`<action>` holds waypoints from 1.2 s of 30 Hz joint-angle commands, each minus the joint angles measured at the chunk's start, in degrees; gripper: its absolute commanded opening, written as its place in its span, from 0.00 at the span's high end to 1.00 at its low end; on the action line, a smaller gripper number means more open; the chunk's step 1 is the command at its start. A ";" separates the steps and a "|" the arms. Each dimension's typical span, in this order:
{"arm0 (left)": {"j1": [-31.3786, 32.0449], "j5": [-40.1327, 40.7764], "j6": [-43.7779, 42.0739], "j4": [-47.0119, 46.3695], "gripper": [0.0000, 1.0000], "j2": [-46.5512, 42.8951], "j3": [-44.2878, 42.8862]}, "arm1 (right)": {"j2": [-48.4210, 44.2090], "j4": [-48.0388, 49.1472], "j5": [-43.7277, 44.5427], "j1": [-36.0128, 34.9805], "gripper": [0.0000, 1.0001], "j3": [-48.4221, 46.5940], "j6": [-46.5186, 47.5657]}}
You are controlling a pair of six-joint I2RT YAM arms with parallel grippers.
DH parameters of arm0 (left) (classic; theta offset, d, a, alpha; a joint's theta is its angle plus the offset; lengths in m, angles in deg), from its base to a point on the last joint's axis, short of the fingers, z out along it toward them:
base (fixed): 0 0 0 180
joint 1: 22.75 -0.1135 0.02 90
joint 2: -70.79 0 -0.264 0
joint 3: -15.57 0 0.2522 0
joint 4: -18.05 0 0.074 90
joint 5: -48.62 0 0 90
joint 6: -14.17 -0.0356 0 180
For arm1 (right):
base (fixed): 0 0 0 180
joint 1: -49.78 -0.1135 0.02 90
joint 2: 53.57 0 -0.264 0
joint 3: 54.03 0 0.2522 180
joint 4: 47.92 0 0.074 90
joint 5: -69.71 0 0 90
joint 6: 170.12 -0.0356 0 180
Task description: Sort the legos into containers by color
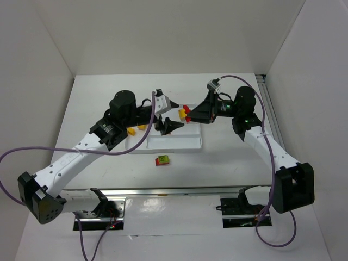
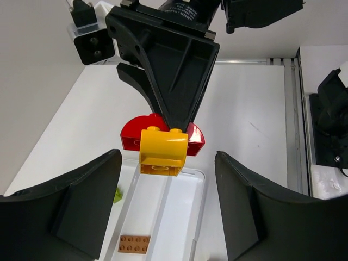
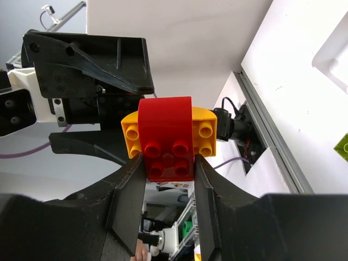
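Observation:
My right gripper [image 3: 169,163] is shut on a red lego [image 3: 166,136] that is joined crosswise to a yellow lego [image 3: 205,136]. From above, this pair [image 1: 186,112] hangs over the far edge of the white tray [image 1: 190,145] that forms the containers. My left gripper [image 2: 167,157] is open, its fingers standing on either side of the yellow lego [image 2: 163,152] without touching it. The red lego [image 2: 136,133] shows behind the yellow one. In the top view the left gripper [image 1: 179,115] faces the right gripper [image 1: 188,114] tip to tip.
One narrow section of the tray [image 2: 198,206] holds a brown lego [image 2: 134,244]; a lime green lego [image 2: 118,194] lies in the section to its left. A green-on-red pair [image 1: 162,160] sits on the table before the tray. Two yellow legos [image 1: 131,131] [image 1: 142,127] lie at the tray's left.

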State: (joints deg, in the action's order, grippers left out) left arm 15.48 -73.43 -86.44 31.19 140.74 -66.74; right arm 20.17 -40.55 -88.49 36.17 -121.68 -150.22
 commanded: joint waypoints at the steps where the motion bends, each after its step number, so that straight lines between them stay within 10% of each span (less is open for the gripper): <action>1: 0.08 -1.79 -1.08 -3.41 0.20 -0.17 0.08 | -0.70 -0.21 -1.14 0.25 0.76 -1.57 0.94; 29: 0.08 -3.54 2.09 -5.18 0.55 4.14 -1.31 | -0.17 0.85 -1.14 0.25 0.76 -3.94 0.41; 36: 0.08 -2.06 0.42 -0.96 1.00 4.58 -2.90 | 0.36 -7.32 0.26 0.25 0.76 -5.88 5.86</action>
State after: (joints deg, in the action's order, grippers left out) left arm 15.14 -74.08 -85.28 29.35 145.31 -67.42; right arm 20.49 -45.49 -89.06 36.69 -124.33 -148.54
